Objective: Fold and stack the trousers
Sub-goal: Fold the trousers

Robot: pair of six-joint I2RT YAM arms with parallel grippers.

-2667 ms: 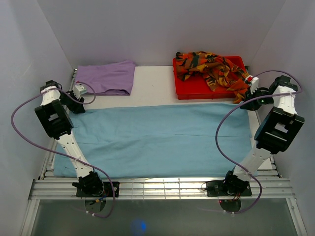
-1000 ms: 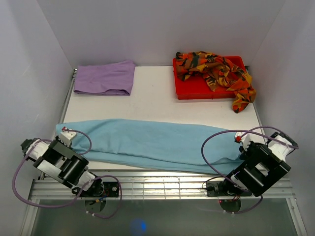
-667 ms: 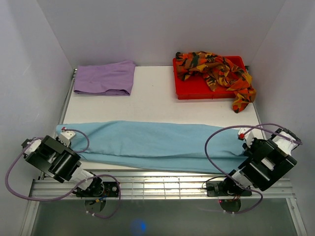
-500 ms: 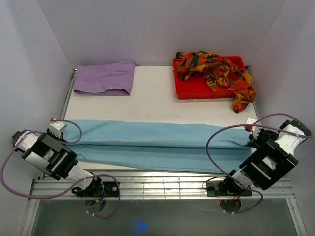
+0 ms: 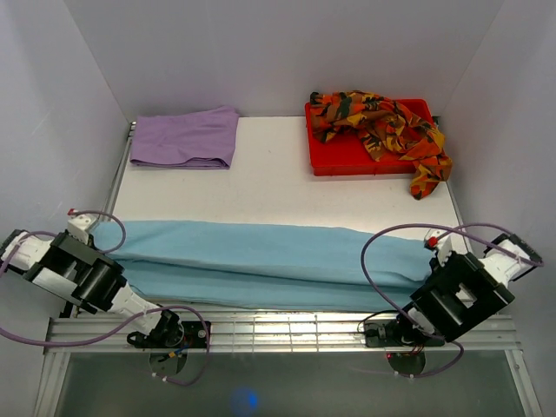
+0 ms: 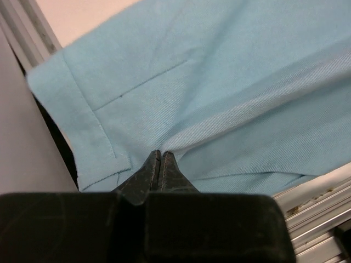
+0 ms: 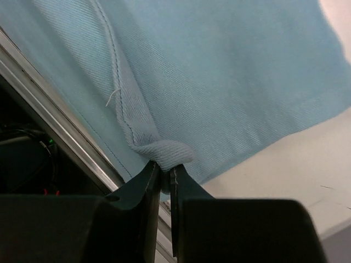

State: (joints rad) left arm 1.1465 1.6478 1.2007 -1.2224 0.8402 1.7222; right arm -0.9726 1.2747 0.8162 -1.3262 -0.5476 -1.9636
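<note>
Status: the light blue trousers (image 5: 261,261) lie across the lower centre of the worktop (image 5: 269,187), folded lengthwise into a long band. The left gripper (image 6: 159,159) and right gripper (image 7: 163,169) are each clamped on one end of the band. Crosswise folds and stacking remain. The lilac pair (image 5: 185,137), upper left, is folded. The red tray (image 5: 339,159), upper right, holds the unfolded patterned pair (image 5: 382,122), which spills over the right rim.

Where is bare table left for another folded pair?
Bare table lies between the lilac trousers and the red tray, and in the strip from there to the light blue trousers. The near edge is crowded: that pair spans it.
</note>
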